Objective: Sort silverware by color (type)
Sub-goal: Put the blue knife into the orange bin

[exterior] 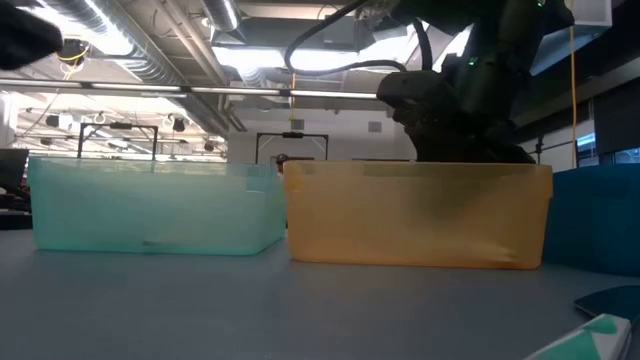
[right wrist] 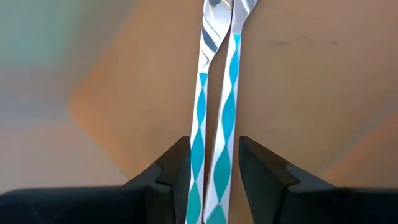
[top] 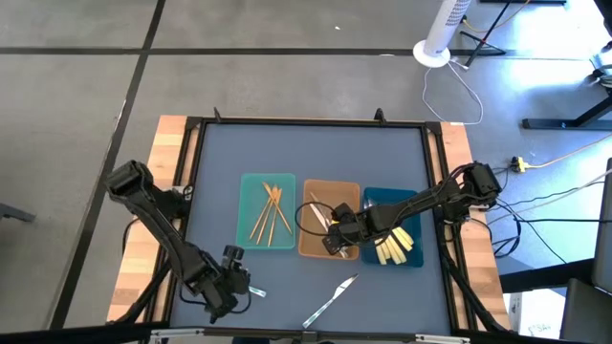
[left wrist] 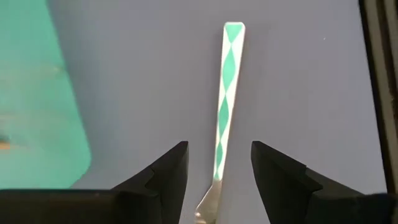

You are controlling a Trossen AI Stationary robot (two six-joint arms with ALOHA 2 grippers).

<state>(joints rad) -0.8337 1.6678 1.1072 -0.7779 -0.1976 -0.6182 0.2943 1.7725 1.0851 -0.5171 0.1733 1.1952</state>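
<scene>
While left pincer (left wrist: 217, 171) gapes around green-patterned utensil (left wrist: 227, 93), right pincer (right wrist: 214, 168) is part open over two blue-patterned utensils (right wrist: 214, 124).

Table (top: 220, 191): smooth, matt blue-grey top, wood-look side rails. Teal tray (exterior: 150, 205) and tan tray (exterior: 415, 215): translucent, frosted plastic. Utensil (left wrist: 226, 99) on the table: polished metal with glossy green-and-white diamond handle. Two utensils (right wrist: 214, 118) over the tan tray: shiny metal, glossy blue-patterned handles. Gripper fingers (left wrist: 165, 180): matt black plastic.

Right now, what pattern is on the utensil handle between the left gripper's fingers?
Green and white diamonds run along the handle, lying on the table between the open left gripper. Left wrist view shows it best.
</scene>
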